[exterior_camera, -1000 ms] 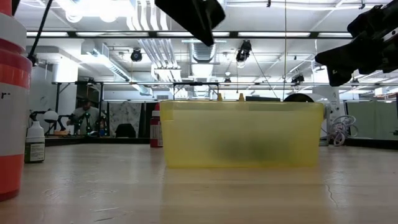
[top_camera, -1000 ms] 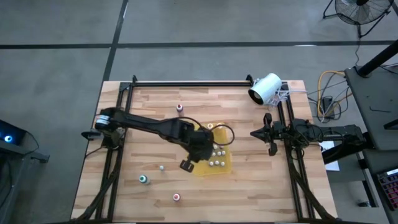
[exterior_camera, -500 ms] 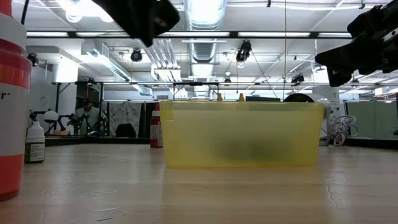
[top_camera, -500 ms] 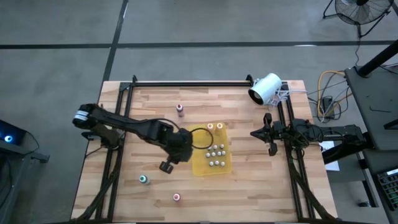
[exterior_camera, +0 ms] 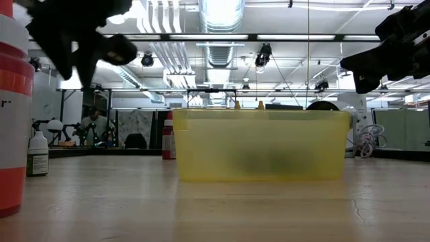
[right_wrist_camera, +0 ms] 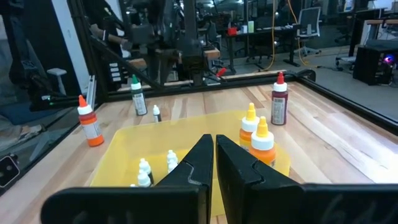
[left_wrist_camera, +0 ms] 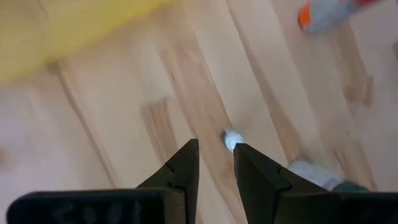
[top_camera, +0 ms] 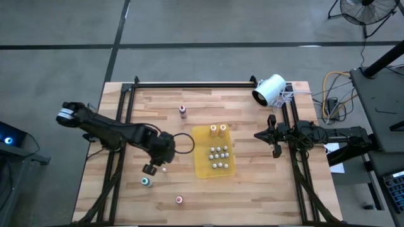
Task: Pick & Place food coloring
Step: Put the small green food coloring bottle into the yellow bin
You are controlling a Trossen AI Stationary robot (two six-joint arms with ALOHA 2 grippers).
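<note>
While left arm reaches across wooden table, left gripper hovers well above bare wood left of deep yellow bin, fingers narrowly parted, holding nothing. Small whitish loose bottle just beside its tips; teal-capped bottle near, pink-capped bottle further toward front edge, maroon-capped bottle toward back. Bin carries two orange-topped bottles plus cluster of small whitish bottles. Right gripper waits at right table edge, fingers nearly together, empty.
</note>
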